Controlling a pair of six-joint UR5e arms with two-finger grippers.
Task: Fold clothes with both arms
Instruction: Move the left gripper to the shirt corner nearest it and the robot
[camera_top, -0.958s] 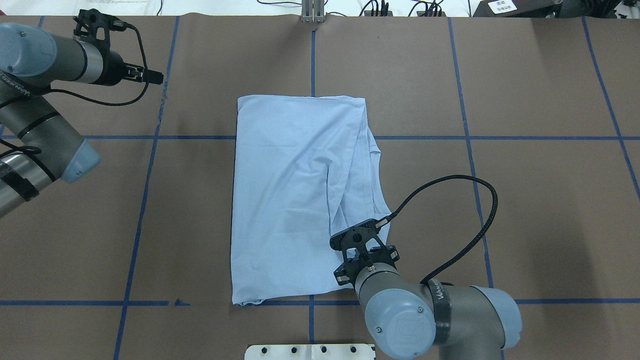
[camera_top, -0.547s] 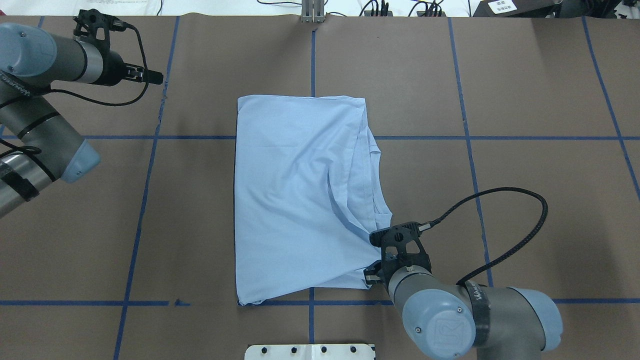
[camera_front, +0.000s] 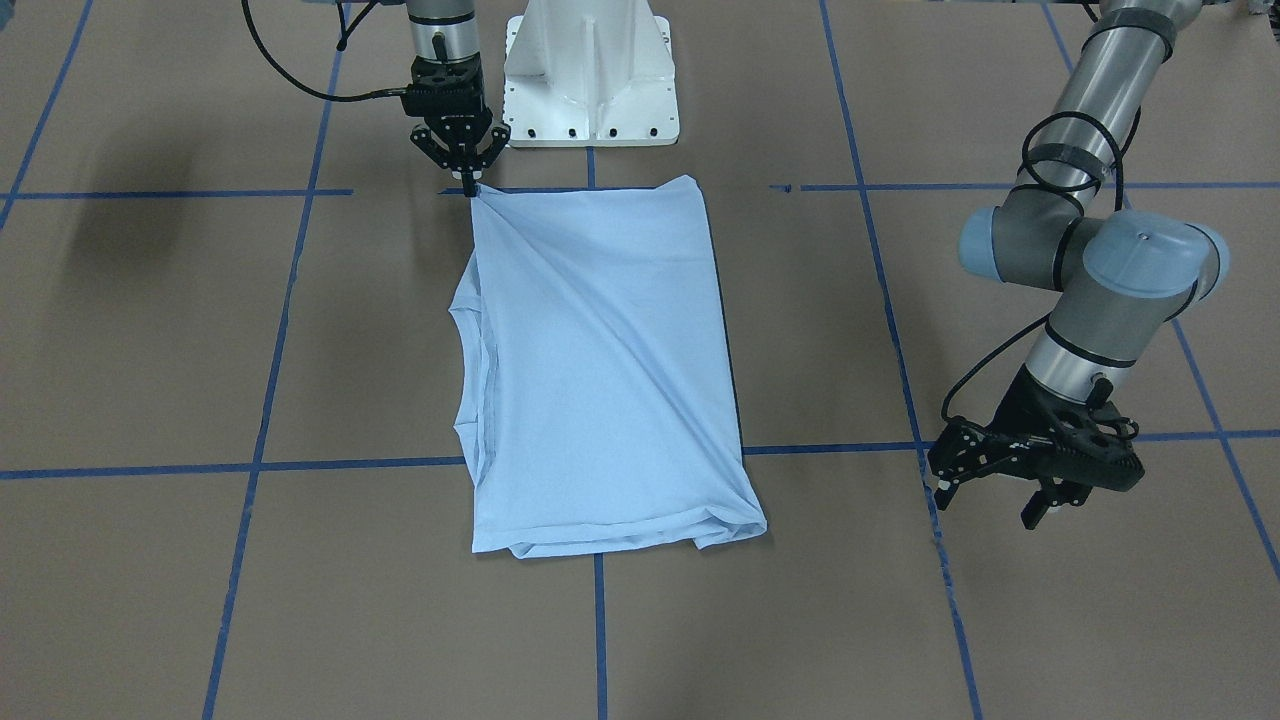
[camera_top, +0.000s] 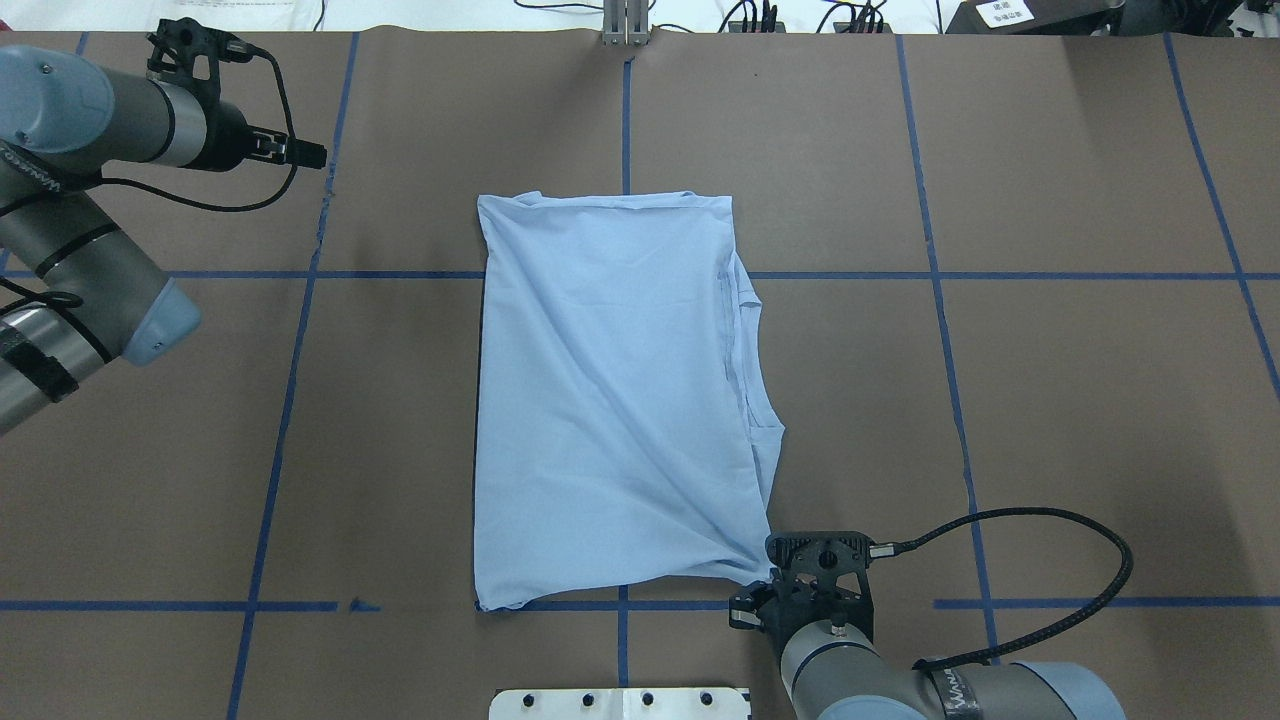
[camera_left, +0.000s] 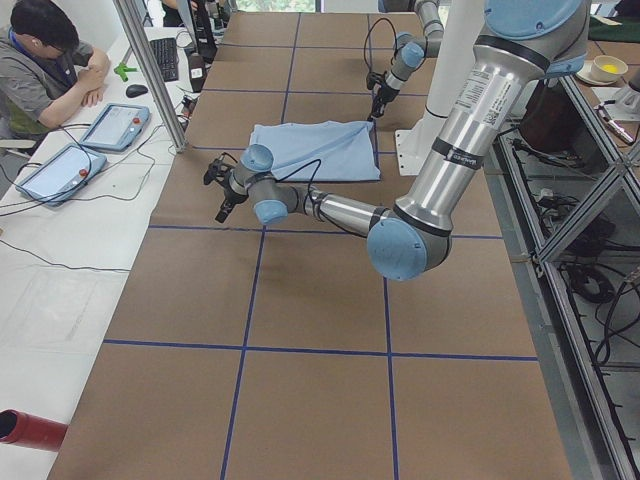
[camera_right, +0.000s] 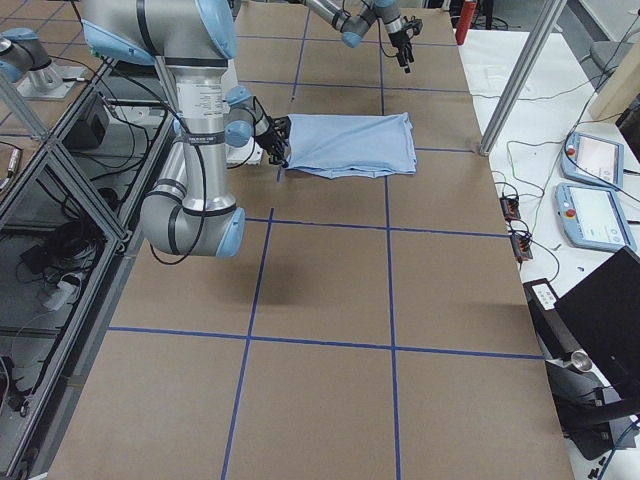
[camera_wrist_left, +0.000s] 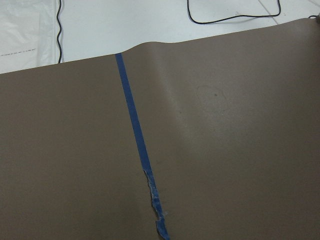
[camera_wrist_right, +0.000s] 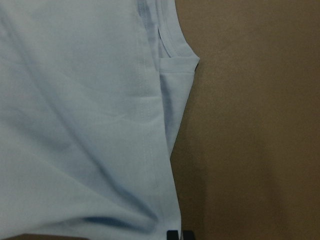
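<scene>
Item under inspection: one light blue T-shirt, lying at the middle of the brown-covered worktop. It is folded lengthwise into a long rectangle. Its long sides run away from the white pedestal base. The ribbed collar edge shows along the long side towards the robot's right. The far short edge lies flat and roughly straight.

Right arm: it reaches down just in front of the pedestal. The right arm's jaws are pinched together on the shirt's near corner on the robot's right side. That corner is drawn to a point close to a blue tape line. Diagonal creases fan out from it across the cloth. In the right wrist view, the fingertips sit right at the fabric's edge, with the seam and collar beyond them.

Left arm: it stands well apart from the shirt, out on the robot's left. The left arm's jaws are spread wide and grip nothing, above bare worktop beside another tape line. The left wrist view shows only brown cover, a frayed tape strip and a white surface with a black cable.

A person sits at the side desk.
</scene>
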